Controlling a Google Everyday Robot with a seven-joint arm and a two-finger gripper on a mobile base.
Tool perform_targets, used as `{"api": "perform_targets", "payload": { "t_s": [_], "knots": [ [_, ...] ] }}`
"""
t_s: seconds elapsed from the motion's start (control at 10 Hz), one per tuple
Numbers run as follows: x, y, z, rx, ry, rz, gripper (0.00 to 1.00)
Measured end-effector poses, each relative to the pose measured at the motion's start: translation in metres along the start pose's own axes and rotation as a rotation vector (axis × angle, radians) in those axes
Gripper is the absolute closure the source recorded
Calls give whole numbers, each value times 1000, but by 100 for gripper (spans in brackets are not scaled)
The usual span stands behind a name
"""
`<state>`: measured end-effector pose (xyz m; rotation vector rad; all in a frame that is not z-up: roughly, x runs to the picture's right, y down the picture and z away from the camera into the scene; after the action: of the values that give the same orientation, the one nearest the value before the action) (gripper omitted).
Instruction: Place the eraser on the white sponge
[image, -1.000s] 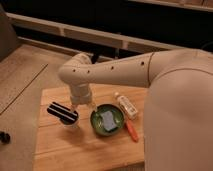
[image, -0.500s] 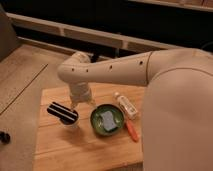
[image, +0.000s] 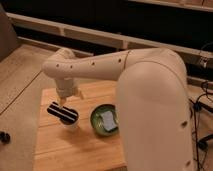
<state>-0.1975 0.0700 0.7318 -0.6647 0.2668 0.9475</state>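
The eraser (image: 62, 112), a flat black block with pale stripes, lies slanted on top of a white paper cup (image: 71, 125) at the left of the wooden table. My gripper (image: 65, 99) hangs from the wrist right above the eraser's far end, well clear of it. The white sponge (image: 107, 119), a small pale square pad, lies inside the green bowl (image: 96, 120), to the right of the eraser and the gripper.
The wooden table (image: 60, 150) has its left and front edges close by. My thick white forearm (image: 150, 100) covers the table's right side. A grey floor lies to the left, and a dark shelf wall stands behind.
The gripper has moved left, from beside the bowl to over the eraser. The forearm now fills the right side and hides the marker and the bottle. The eraser has not moved.
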Motion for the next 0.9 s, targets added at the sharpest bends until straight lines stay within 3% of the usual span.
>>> {"api": "perform_targets", "payload": {
  "t_s": [0.3,0.5,0.7,0.9],
  "knots": [
    [-17,44,7,-68,31,-213,35],
    [-23,64,2,-82,57,-337,35],
    [-26,72,-1,-82,74,-385,35],
    [-25,69,0,-81,74,-380,35]
  ]
}}
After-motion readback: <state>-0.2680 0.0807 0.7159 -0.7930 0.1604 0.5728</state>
